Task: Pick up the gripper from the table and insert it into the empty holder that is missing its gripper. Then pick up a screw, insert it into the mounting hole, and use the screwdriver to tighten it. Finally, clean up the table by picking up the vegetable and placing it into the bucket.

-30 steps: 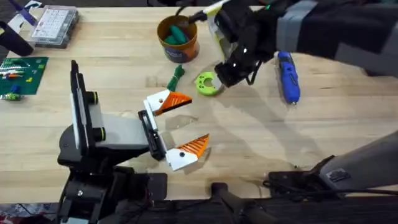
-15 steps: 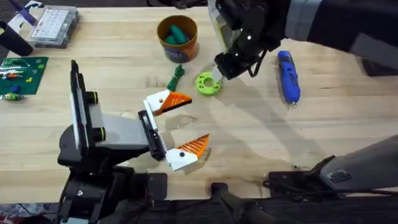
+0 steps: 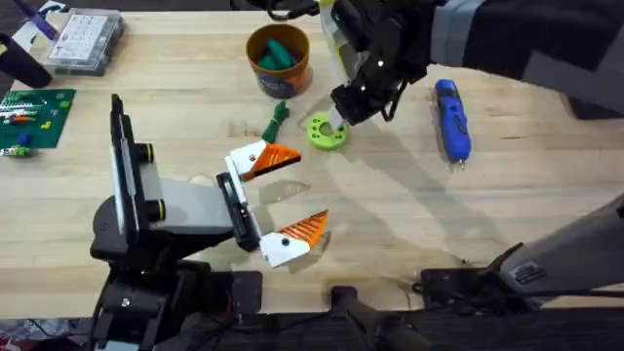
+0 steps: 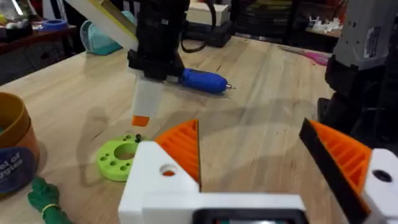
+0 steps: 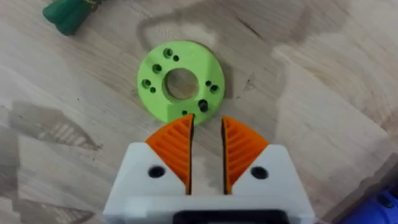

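Observation:
My left gripper (image 3: 310, 187) is the grey-and-black body held above the table, open. Its two white, orange-tipped fingers (image 3: 261, 157) stick out from the black holder (image 3: 237, 210); its own view shows them wide apart around the left gripper's midpoint (image 4: 249, 127). My right gripper (image 3: 338, 119) hangs over the lime-green ring (image 5: 180, 81), fingers a narrow gap apart, holding nothing. A small dark screw (image 5: 202, 106) stands in the ring just past its tips. The dark-green vegetable (image 3: 276, 119) lies between ring and bucket (image 3: 278, 76). The blue screwdriver (image 3: 451, 119) lies to the right.
Another green piece (image 3: 276, 54) sits inside the bucket. A clear parts box (image 3: 86, 39) and a green circuit board (image 3: 34, 115) are at the far left. Bare wood lies in front of the ring and screwdriver.
My right gripper has shifted only slightly and is still over the lime-green ring. The left gripper and the things on the table have stayed put.

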Tool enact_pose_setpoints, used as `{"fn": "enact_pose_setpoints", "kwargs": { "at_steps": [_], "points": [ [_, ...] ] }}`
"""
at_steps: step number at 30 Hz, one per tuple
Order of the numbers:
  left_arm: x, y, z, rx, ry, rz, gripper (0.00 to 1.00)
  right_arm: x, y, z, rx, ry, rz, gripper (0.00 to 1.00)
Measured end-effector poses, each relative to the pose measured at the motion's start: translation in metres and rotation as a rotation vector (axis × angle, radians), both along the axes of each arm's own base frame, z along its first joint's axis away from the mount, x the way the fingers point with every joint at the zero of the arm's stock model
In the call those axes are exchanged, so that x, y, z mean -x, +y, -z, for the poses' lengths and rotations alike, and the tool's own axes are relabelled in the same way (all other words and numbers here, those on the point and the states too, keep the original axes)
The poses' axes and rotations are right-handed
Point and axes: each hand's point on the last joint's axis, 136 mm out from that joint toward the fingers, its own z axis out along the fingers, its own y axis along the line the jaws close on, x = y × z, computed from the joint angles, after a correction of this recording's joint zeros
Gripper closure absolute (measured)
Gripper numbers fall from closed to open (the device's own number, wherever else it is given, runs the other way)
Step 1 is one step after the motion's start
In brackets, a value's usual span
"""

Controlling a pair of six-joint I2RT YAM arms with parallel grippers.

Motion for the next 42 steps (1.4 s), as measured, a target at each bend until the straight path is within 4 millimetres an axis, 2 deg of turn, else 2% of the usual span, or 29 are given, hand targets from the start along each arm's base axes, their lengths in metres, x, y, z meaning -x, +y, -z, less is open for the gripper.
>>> {"fn": "enact_pose_setpoints", "kwargs": {
  "at_steps": [26, 42],
  "points": [
    [0.0, 0.0, 0.0, 0.0, 0.0, 0.0, 0.016, -0.007, 0.005, 0.036, 0.026, 0.045, 0.0, 0.737],
    [0.0, 0.0, 0.0, 0.0, 0.0, 0.0, 0.016, -0.007, 0.005, 0.036, 0.026, 0.045, -0.001, 0.737]
  ]
}}
